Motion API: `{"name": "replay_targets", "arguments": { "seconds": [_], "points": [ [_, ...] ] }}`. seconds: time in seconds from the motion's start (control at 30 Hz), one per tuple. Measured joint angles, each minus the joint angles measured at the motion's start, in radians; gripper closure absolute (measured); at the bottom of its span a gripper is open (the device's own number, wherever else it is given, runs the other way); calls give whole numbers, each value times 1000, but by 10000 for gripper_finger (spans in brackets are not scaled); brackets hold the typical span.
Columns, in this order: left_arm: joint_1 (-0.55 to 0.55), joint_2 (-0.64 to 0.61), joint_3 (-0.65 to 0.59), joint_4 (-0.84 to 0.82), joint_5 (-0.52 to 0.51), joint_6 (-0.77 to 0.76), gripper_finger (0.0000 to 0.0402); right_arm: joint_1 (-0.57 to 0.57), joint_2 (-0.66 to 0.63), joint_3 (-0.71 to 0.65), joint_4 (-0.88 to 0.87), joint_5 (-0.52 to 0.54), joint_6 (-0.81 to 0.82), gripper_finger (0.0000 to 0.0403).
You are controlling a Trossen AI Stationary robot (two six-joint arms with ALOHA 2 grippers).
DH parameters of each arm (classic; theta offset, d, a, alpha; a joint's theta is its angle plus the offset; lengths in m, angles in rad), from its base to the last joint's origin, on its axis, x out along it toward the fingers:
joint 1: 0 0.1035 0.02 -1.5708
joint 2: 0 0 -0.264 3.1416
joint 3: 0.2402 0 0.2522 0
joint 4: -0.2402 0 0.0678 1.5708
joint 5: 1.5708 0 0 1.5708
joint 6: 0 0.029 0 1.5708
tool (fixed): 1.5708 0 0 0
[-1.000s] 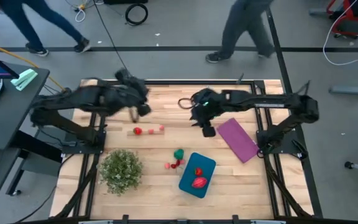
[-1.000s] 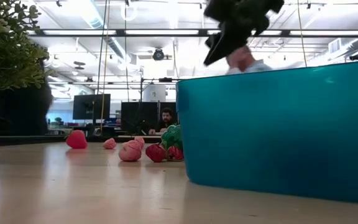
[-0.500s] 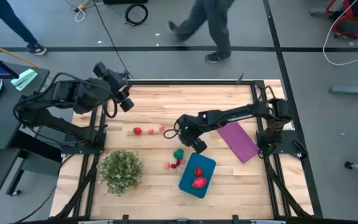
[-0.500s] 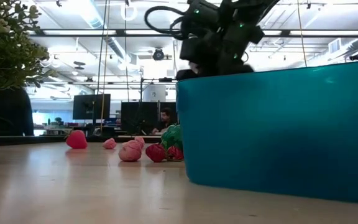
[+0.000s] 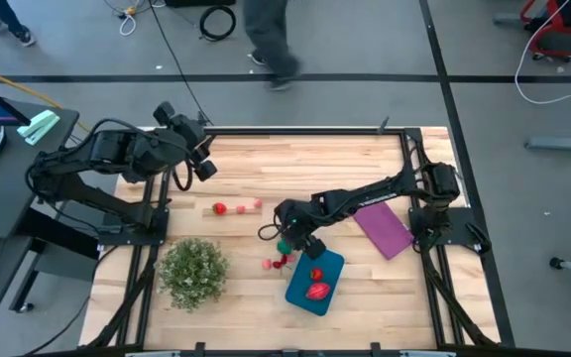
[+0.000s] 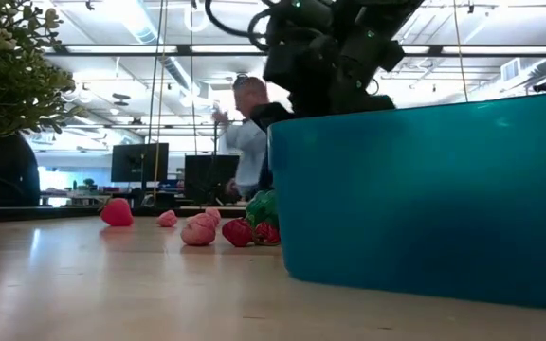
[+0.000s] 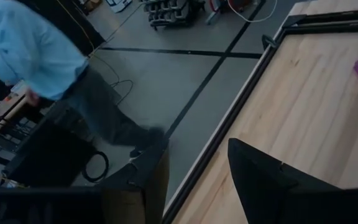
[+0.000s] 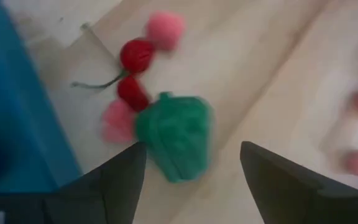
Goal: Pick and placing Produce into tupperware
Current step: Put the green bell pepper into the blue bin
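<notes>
The teal tupperware (image 5: 315, 280) lies at the table's near middle with two red pieces (image 5: 317, 291) in it. Just left of it lie a green produce piece (image 8: 174, 134), red cherries (image 8: 133, 73) and pink pieces (image 8: 118, 121). Three more small pieces, one red and two pink, rest farther left. My right gripper (image 5: 287, 235) hovers open right over the green piece (image 5: 284, 245), one finger on each side, apart from it. My left gripper (image 5: 204, 164) hangs open and empty by the far left corner.
A bushy green plant (image 5: 193, 270) stands at the near left. A flat purple rectangle (image 5: 383, 223) lies right of the tupperware. In the low view the tupperware wall (image 6: 425, 199) fills the right half. A person walks on the floor beyond the far edge.
My right gripper has swung from the table's far middle toward the near edge and down, ending over the green piece beside the tupperware. My left gripper has drawn back toward the far left corner. The produce and the tupperware have stayed in place.
</notes>
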Motion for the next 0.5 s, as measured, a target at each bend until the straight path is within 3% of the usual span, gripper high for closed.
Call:
{"name": "replay_targets", "arguments": {
  "seconds": [0.5],
  "points": [
    [0,2,0,6,0,0,237,5,71,35,71,10,6,133]
  ]
}}
